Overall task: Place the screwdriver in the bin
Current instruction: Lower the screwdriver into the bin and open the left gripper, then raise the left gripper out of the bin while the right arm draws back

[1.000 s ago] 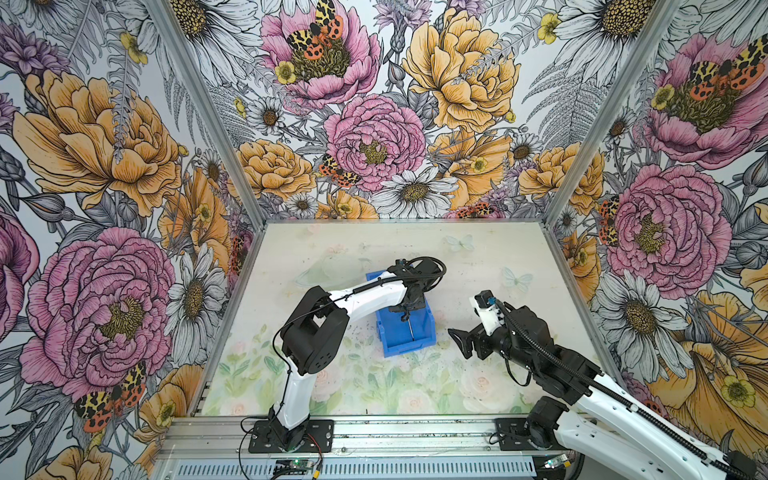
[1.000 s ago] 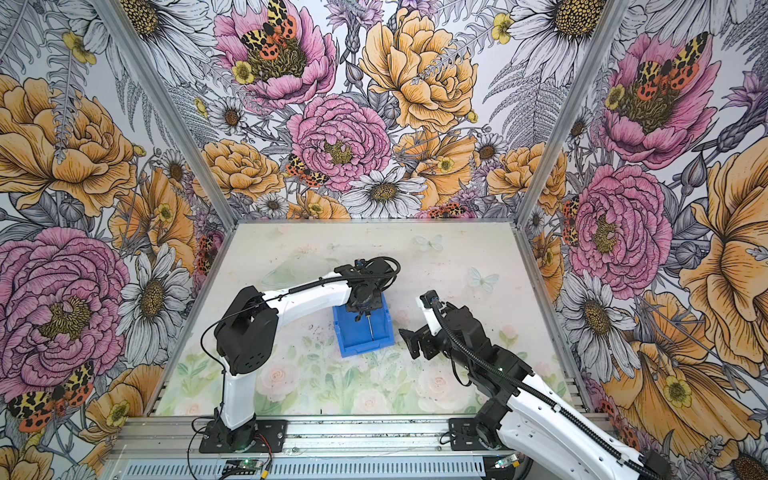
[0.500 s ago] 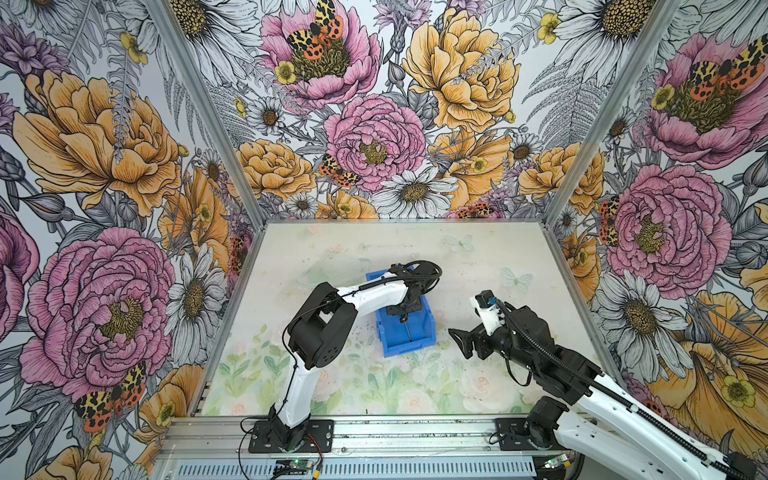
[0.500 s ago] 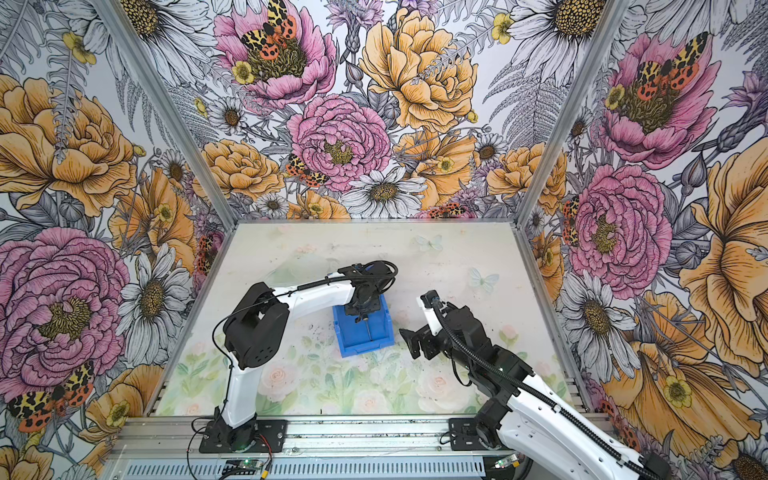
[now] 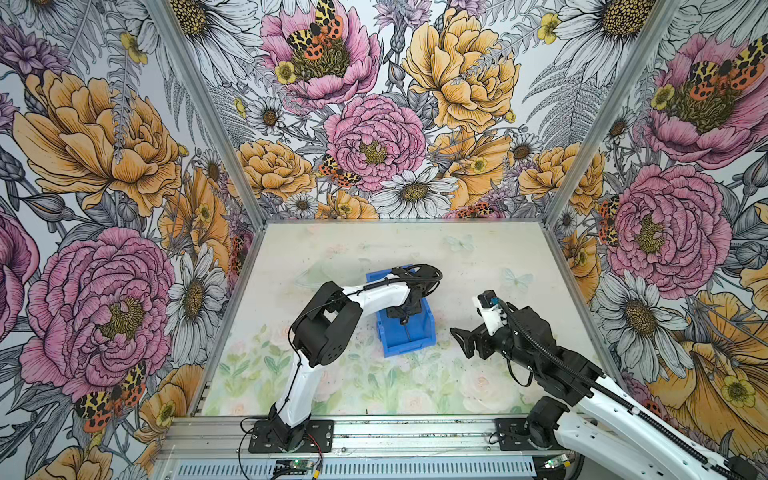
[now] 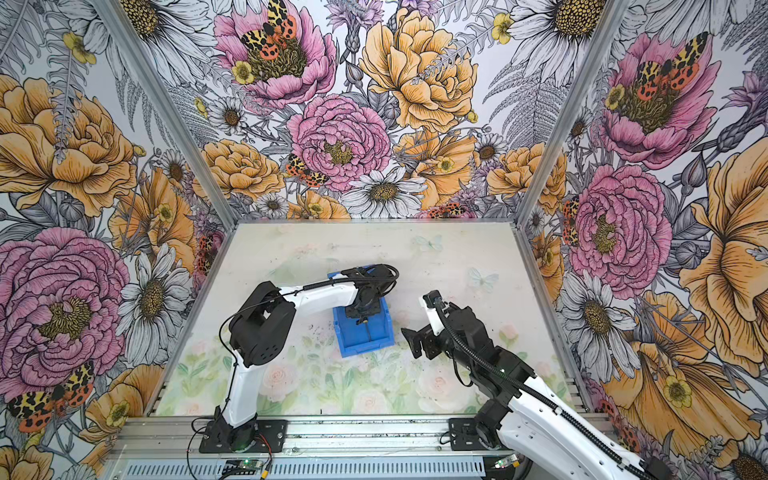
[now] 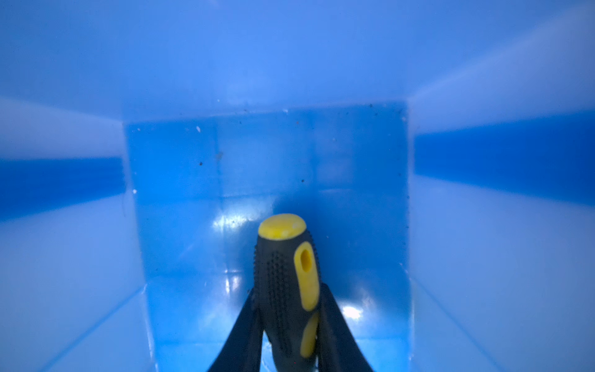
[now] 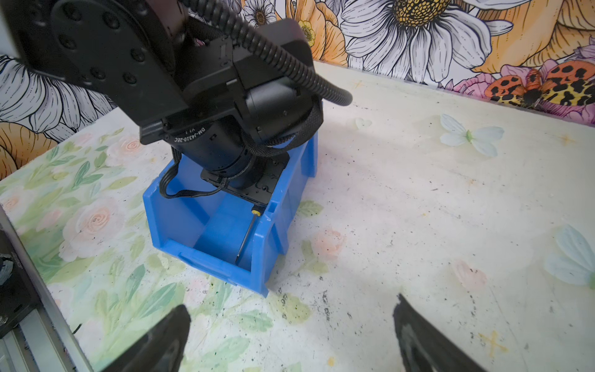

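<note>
The left arm [image 5: 374,297] and right arm [image 5: 602,399] pair white link shells with black joint housings. Behind the left end effector [image 7: 288,299], a black cylindrical motor [image 8: 225,151] bears white lettering "DM-J4310-2EC". A ribbed black conduit [image 8: 267,48] runs beside it, and round screws [image 8: 130,77] dot the black plate [image 8: 80,45] farther back.

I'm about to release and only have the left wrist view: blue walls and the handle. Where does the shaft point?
Observer: The screwdriver shaft slants down inside the bin, with its tip toward the low front end.
Operator: Is the tip touching the floor?
Observer: I cannot tell. It sits close to the floor, just in from the front wall.
Operator: Is the other arm in the way?
Observer: No. The right gripper is open and empty, apart from the bin, over the table.
</note>
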Robot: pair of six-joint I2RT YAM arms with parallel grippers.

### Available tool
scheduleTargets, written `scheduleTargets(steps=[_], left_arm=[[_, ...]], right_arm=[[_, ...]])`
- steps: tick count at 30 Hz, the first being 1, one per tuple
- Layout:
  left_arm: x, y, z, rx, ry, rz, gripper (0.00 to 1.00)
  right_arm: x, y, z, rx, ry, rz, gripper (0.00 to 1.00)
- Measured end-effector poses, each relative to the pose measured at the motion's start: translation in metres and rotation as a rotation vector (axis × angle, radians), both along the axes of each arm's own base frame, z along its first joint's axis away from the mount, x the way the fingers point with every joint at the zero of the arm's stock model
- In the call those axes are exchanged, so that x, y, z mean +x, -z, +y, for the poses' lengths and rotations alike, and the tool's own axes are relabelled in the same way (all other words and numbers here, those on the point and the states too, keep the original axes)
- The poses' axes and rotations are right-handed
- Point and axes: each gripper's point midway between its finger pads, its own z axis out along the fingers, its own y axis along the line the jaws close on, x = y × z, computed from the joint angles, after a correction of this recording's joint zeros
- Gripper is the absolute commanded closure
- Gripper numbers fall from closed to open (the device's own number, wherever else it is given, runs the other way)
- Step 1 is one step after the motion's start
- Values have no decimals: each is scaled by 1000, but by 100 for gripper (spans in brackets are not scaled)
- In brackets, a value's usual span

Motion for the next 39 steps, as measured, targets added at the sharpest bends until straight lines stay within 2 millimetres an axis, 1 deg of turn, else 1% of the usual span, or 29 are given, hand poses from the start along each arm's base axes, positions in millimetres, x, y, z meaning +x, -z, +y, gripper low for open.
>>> scheduleTargets(steps=[2,5,12,14,16,19,24,28,29,32,37,39], left_arm=[[0,0,0,0,-1,0,82],[0,0,0,-1,-2,0,78],[0,0,0,-1,-2,0,71],[-1,0,-1,-1,-1,0,65],[-1,0,-1,-2,-2,-1,53],[0,0,-1,-2,-1,-2,44],[0,-1,-1,-4,0,-3,41],[-1,-4,-2,-8,5,-8,35],[-1,-7,-3,-11,7,-11,33],[-3,-19,-3,-26,13,-27,31],[-5,-48,-4,-71,22,-71,16],[-5,-60,-5,-88,28,-89,13]], right_arm=[[0,0,0,0,0,1,1],[0,0,0,0,1,0,0],[0,-3,-2,7,7,-10,0],[0,-2,-2,6,7,-9,0],[0,-1,-2,5,7,-7,1],[0,-1,-3,5,8,-7,1],[1,-1,-4,5,13,-8,1],[1,-2,-4,5,16,-10,0],[1,-2,-4,3,15,-11,1],[3,-2,-6,-5,21,-20,0],[5,-12,-17,-3,64,-65,0],[4,-19,-21,11,77,-91,1]])
